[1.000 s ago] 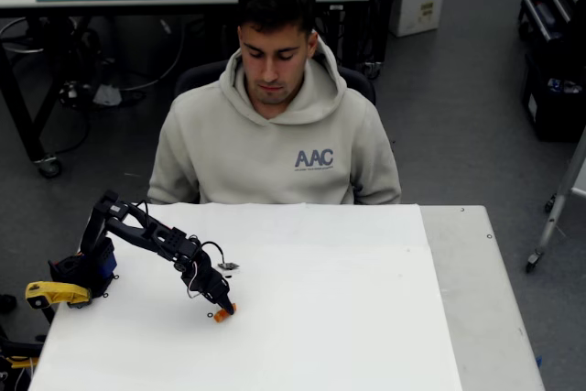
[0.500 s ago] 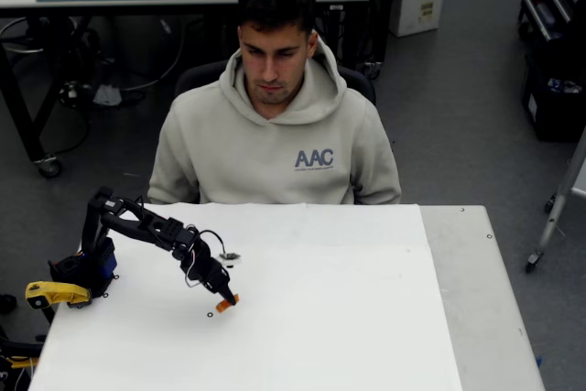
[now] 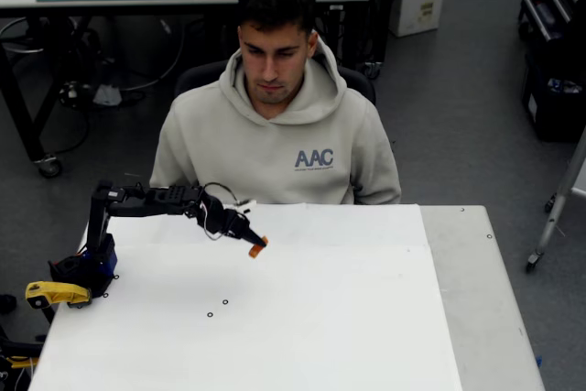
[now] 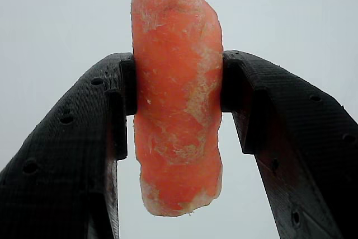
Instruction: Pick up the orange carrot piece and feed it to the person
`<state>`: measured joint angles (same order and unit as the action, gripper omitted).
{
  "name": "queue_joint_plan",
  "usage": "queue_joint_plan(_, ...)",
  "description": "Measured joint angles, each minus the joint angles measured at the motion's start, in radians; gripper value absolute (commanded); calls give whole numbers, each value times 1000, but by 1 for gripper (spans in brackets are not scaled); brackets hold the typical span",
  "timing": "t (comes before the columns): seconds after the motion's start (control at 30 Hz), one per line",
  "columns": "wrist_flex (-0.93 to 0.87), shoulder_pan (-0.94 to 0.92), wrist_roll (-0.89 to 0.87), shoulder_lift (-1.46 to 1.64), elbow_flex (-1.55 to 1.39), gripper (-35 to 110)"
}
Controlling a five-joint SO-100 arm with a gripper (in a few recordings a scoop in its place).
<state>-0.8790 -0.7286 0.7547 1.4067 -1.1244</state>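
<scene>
Overhead view: black arm stretched rightward from base at table's left edge, gripper raised above white table. Orange carrot piece pinched at gripper tip, clear of tabletop, just below person's chest. Person in beige hoodie sat behind table's far edge, head bowed toward carrot. Yellow clamp part lay beside arm base.

Wrist view: gripper clamped on orange carrot piece, black fingers pressing both sides; piece stood upright, ends protruding above and below fingers, pale blank background behind.
</scene>
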Motion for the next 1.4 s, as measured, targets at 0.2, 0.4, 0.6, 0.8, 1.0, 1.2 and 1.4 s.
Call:
queue_joint_plan(0.2,0,92,9,0,160,-3)
queue_joint_plan(0.4,0,189,43,-81,356,-3)
queue_joint_plan(0.6,0,261,235,-202,548,-3)
queue_joint_plan(0.8,0,325,408,-354,733,-3)
queue_joint_plan(1.0,0,387,479,-506,965,-3)
queue_joint_plan(1.2,44,454,537,-629,1166,-3)
queue_joint_plan(1.4,287,479,600,-719,1246,-3)
